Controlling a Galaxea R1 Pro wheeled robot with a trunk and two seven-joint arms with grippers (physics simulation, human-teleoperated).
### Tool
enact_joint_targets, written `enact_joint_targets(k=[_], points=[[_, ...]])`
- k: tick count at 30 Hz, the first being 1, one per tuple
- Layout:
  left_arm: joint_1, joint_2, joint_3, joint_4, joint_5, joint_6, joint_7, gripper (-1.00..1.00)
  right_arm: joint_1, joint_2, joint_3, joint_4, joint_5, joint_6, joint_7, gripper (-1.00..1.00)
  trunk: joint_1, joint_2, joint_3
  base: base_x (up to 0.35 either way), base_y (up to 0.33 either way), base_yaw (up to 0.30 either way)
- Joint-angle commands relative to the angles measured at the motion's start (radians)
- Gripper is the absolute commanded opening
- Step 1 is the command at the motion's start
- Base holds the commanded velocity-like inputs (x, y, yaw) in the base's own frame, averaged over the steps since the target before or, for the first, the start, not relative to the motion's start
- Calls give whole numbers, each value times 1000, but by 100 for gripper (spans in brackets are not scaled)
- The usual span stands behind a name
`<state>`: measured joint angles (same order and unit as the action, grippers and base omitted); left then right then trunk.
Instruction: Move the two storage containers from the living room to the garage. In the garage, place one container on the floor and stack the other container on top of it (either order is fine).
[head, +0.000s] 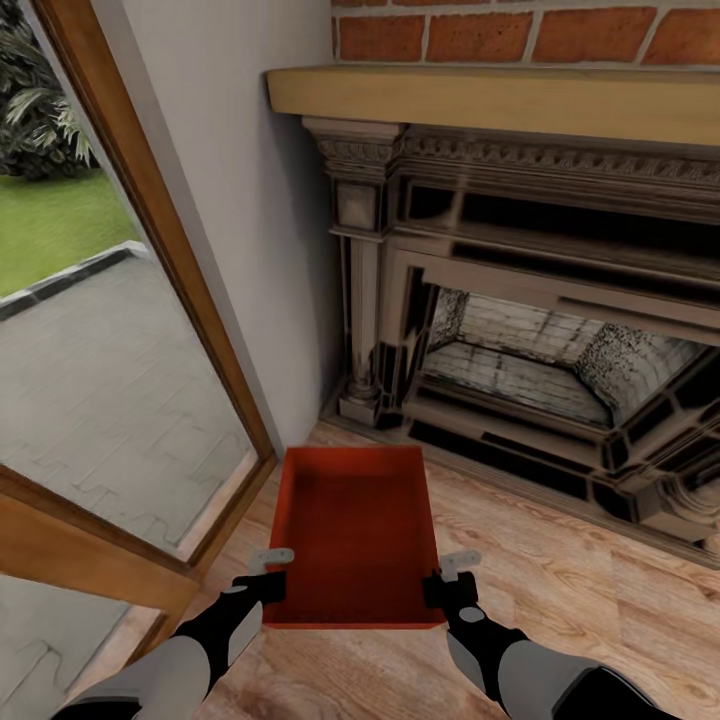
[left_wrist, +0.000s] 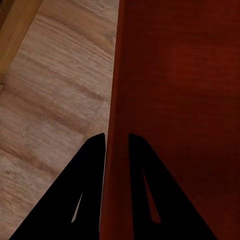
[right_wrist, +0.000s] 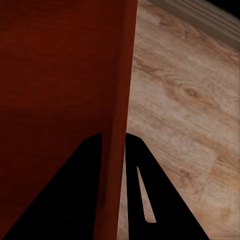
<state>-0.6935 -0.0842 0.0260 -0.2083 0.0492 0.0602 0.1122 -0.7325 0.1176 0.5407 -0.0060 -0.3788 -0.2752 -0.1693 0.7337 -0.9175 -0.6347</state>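
1. Evidently the robot was in the living room: fireplace (head: 520, 330) far right, glass door (head: 100, 350) left, wood plank floor (head: 560, 600) below.
2. One storage container (head: 355, 535) sat between both arms, near the door; the garage stacking was all left to do.
3. The left end effector (head: 268, 572) and right end effector (head: 450, 578) each pinched a side wall.

Storage container (head: 355, 540): plain orange-red, darker inside, between black fingers (left_wrist: 87, 185). Floor (head: 560, 600): light wood planks, grained, outside the fingers. Fireplace (head: 520, 330): dark brown, ornate carving, grey brick-patterned interior. Chimney (head: 520, 30): red brick. Door frame (head: 150, 200): honey wood.
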Motion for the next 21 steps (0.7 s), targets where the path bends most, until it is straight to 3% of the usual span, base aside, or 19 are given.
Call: enact_joint_targets(k=[1, 21], points=[[0, -5, 2, -2, 4, 6, 7, -100, -1, 7, -10, 3, -5, -1, -4, -100, 0, -1, -1, 0, 0, 0], [0, -5, 2, 1, 4, 6, 6, -100, -1, 5, -10, 6, -5, -1, -3, -100, 0, -1, -1, 0, 0, 0]])
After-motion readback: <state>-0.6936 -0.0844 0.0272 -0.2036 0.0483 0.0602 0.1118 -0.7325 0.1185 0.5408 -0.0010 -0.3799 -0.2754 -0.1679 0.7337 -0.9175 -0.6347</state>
